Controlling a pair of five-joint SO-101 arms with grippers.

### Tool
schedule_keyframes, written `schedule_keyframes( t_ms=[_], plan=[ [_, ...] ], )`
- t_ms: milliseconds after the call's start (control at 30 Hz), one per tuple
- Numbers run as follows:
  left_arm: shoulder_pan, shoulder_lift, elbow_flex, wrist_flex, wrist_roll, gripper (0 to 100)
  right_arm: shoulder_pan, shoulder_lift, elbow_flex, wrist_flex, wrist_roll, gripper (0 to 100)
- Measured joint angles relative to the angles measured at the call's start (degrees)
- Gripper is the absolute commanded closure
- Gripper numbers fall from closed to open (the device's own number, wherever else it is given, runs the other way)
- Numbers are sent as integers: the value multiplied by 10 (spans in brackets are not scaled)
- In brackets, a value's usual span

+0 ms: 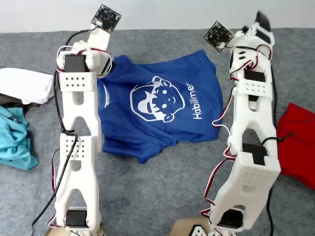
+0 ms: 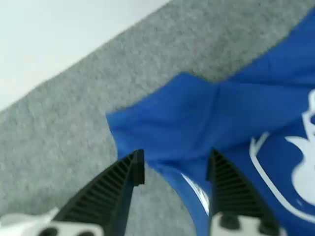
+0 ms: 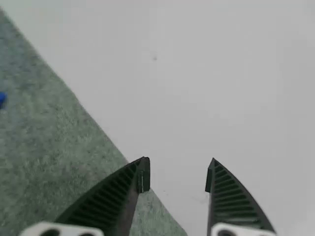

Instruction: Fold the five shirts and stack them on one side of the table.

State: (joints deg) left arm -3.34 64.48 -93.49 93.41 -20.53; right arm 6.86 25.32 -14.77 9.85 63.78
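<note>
A robotics lab bench rather than a home. The left arm [image 1: 78,147] and right arm [image 1: 251,162] are white plastic with bare wiring and uncased camera boards [image 1: 106,18], and they stand on a table [image 1: 162,196] covered in grey felt. Around them lie a blue shirt [image 1: 147,132], red shirt [image 1: 298,142], teal shirt [image 1: 17,142] and white shirt [image 1: 24,83] — behind is a plain white wall [image 1: 157,12].

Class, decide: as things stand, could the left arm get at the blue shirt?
Probably yes. The left gripper hangs open right at the blue shirt's edge, with nothing between them.
</note>
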Motion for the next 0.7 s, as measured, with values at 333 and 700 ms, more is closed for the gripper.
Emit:
schedule_keyframes(
  t_ms=[333,700],
  plan=[
    [10,-145,37,55,33,848,-1,-88,0,250,-76,808],
    [72,-335,397,56,35,928,-1,-135,0,476,-129,902]
  ],
)
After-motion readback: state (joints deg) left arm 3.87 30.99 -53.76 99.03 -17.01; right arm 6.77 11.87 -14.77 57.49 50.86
